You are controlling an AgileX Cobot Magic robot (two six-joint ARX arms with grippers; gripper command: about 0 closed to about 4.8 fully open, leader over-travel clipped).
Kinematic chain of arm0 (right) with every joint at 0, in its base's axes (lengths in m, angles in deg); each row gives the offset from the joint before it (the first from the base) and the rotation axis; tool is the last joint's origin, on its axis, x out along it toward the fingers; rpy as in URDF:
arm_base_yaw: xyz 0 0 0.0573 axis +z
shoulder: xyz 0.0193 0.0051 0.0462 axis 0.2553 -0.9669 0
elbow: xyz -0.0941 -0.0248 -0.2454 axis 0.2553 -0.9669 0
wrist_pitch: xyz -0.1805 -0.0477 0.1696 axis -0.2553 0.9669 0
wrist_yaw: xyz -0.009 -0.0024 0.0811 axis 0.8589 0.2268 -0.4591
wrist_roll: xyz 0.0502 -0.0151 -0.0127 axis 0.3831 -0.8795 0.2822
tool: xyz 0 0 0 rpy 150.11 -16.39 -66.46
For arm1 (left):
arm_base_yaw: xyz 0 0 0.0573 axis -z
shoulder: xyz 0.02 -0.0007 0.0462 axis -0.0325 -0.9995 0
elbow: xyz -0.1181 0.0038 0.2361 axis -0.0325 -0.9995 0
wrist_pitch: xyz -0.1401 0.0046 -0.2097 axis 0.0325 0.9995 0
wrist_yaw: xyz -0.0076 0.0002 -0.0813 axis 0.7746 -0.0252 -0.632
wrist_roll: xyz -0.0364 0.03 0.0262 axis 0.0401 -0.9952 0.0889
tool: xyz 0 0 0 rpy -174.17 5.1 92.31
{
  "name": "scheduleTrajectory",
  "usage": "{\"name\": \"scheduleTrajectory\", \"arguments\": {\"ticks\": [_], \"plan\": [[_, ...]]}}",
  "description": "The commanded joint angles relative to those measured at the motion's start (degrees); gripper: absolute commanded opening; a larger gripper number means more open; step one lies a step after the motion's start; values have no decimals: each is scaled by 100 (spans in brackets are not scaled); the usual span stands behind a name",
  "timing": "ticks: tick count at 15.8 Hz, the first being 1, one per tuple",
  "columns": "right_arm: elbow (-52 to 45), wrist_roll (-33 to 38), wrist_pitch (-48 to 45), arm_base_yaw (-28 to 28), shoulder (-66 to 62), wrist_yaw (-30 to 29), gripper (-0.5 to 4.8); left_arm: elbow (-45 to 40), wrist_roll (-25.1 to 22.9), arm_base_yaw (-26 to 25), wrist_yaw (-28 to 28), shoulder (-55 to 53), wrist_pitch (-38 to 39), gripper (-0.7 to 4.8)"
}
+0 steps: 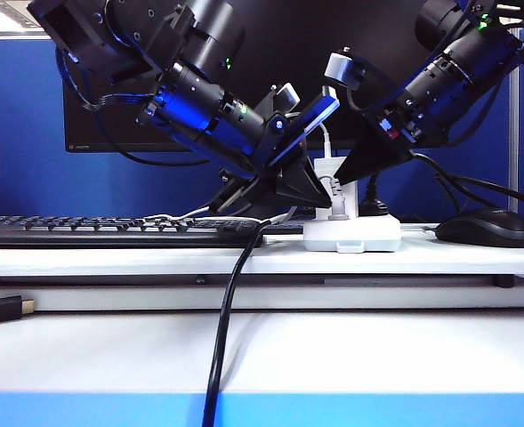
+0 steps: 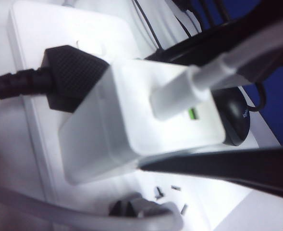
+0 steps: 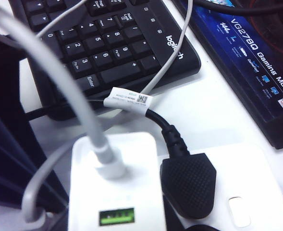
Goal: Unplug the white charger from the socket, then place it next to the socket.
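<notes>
Both grippers, left (image 1: pixel 319 189) and right (image 1: pixel 355 173), flank the white charger (image 1: pixel 330 173) (still plugged into the socket (image 1: pixel 352 234))

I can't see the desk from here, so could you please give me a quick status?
Both grippers, left and right, at the charger. Charger still plugged into the socket. Black plug right beside it.

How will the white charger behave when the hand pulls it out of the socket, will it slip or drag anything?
The white charger looks smooth and glossy, so probably slippery. Its boxy body seems rigid. The white cable plugged into it is floppy and will likely trail along.
</notes>
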Motion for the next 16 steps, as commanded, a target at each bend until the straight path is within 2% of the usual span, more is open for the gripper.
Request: {"name": "scheduleTrajectory", "arguments": {"ticks": [1, 4, 10, 14, 16], "plan": [[17, 13, -74, 33, 22, -101, 84, 22, -111, 11, -70, -20, -33, -4], [17, 48, -81, 33, 22, -105, 84, 22, -398, 7, -81, -26, 131, -5], [20, 76, -103, 33, 22, -129, 84, 22, -389, 9, -50, -179, 153, -4], [20, 743, -516, 33, 28, -549, 72, 22, -387, 15, -66, -210, 168, -4], [20, 575, -737, 35, 74, -570, 72, 22, -389, 15, -63, -210, 236, -4]]}}
